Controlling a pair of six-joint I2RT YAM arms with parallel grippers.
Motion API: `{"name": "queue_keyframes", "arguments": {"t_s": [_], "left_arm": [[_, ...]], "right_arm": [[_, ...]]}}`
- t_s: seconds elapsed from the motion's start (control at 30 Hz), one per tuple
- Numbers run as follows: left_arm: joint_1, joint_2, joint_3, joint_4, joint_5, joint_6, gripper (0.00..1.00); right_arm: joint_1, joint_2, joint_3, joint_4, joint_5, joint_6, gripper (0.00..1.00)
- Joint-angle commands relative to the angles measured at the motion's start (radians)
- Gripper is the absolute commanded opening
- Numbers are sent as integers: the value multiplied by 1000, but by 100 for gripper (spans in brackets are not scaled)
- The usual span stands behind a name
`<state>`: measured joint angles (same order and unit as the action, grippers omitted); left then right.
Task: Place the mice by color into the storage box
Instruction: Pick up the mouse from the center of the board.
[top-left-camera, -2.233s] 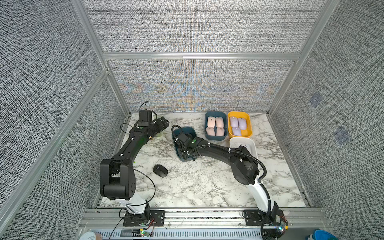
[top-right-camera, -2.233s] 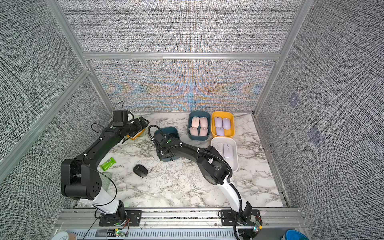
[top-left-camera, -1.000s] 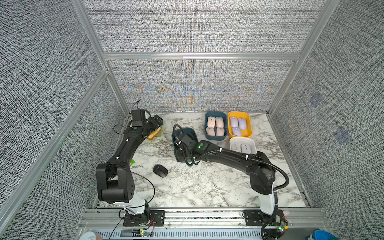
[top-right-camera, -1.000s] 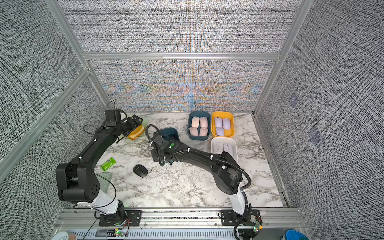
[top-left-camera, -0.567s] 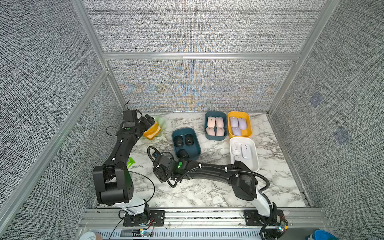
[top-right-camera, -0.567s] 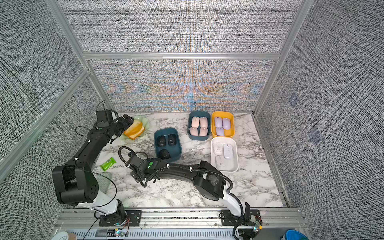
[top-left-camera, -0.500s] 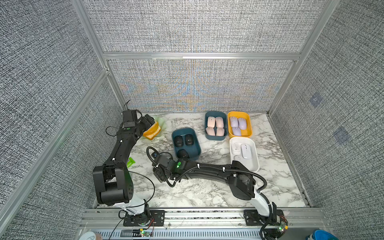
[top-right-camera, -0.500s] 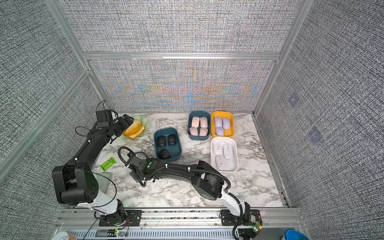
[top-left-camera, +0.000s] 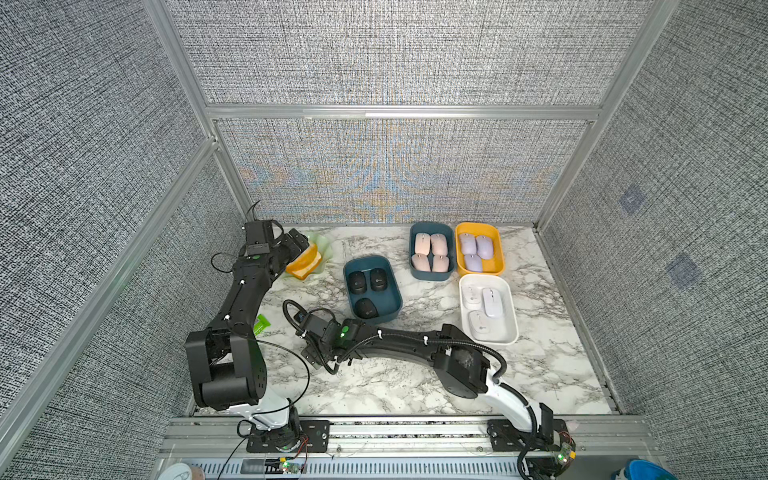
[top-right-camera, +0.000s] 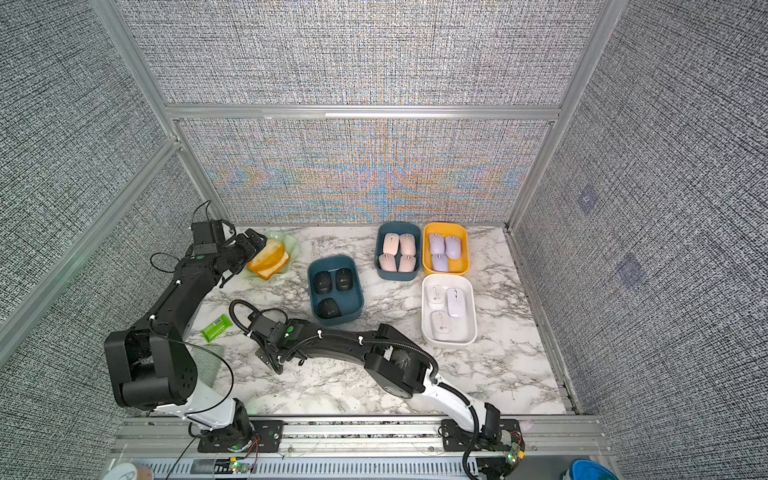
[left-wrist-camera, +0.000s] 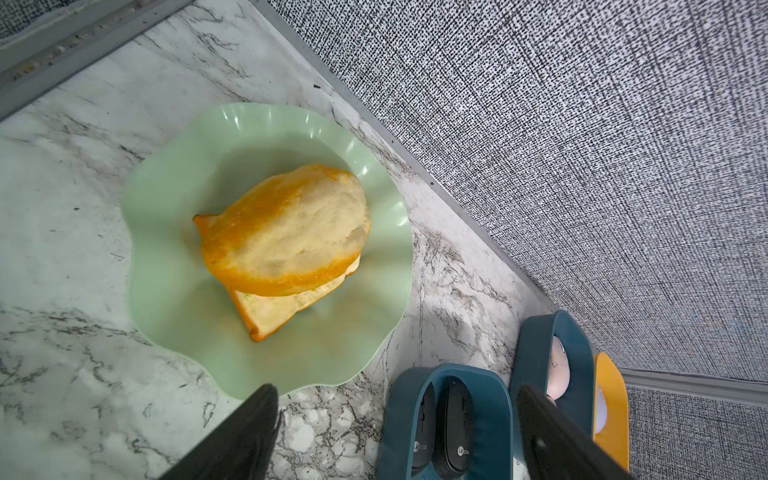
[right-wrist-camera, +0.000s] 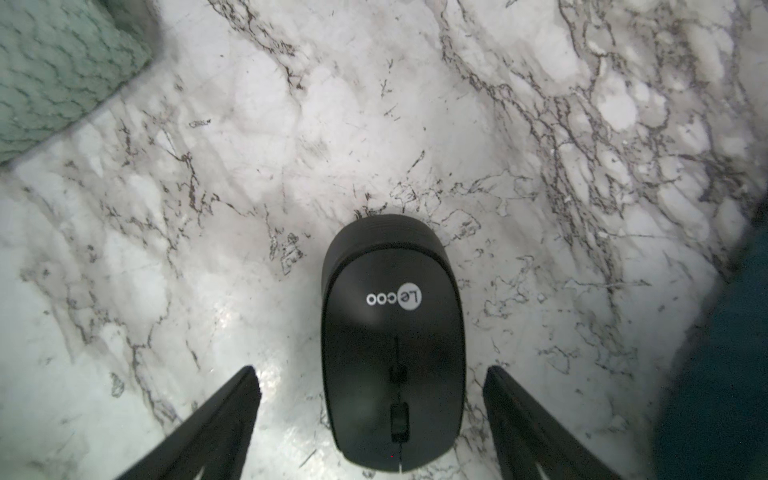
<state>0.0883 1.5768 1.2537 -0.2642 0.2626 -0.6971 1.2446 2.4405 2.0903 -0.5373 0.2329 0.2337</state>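
The table (top-left-camera: 374, 386) carries four boxes, all off to one side of my right tool (right-wrist-camera: 370, 370). The white box (top-left-camera: 503, 328), well apart from that tool, holds three white mice (top-left-camera: 490, 302). The dark blue box (top-left-camera: 388, 305), nearest to it, holds three black mice (top-left-camera: 357, 281). Beyond that, a second blue box (top-left-camera: 432, 277) holds four pale pink mice (top-left-camera: 438, 244) packed close. Just beside it, the yellow box (top-left-camera: 492, 266) holds three lilac mice (top-left-camera: 468, 243). Just ahead of and below my left tool (left-wrist-camera: 395, 387), a wavy green plate (left-wrist-camera: 174, 299) holds two pieces of bread (left-wrist-camera: 291, 232). That tool stands wide open with nothing in it. A green packet (top-right-camera: 216, 327) lies on the table beside my left arm.

A fourth black mouse (right-wrist-camera: 392, 340) lies flat on the table between the fingers (right-wrist-camera: 216, 415) of my right tool. They are spread wide to either side and clear of it. My right arm hides this mouse in both top views. In the left wrist view the boxes are cut off at the frame edge, and one finger covers part of them. A blurred pale green patch (right-wrist-camera: 54, 70) near my right tool I cannot make out.
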Motion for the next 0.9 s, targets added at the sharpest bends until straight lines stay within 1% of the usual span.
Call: {"name": "queue_keyframes", "arguments": {"t_s": [0.0, 0.1, 0.2, 0.37, 0.53, 0.7, 0.87], "left_arm": [[3, 2, -5, -4, 8, -2, 91], [3, 7, -4, -3, 16, -4, 91], [2, 11, -5, -3, 22, -4, 91], [2, 14, -5, -2, 28, -7, 91], [2, 11, -5, 0, 33, -8, 91], [5, 6, -4, 0, 38, -10, 91], [4, 2, -8, 6, 44, -11, 91]], "right_arm": [[-4, 24, 29, -24, -19, -16, 87], [-8, 55, 51, -29, -24, -15, 86], [-11, 77, 75, -44, -21, -11, 81], [-11, 76, 64, -44, 22, -16, 73], [-11, 49, 43, -29, 31, -9, 65], [-1, 8, 21, -17, 38, -10, 62], [11, -44, -29, 8, 44, -6, 60]]}}
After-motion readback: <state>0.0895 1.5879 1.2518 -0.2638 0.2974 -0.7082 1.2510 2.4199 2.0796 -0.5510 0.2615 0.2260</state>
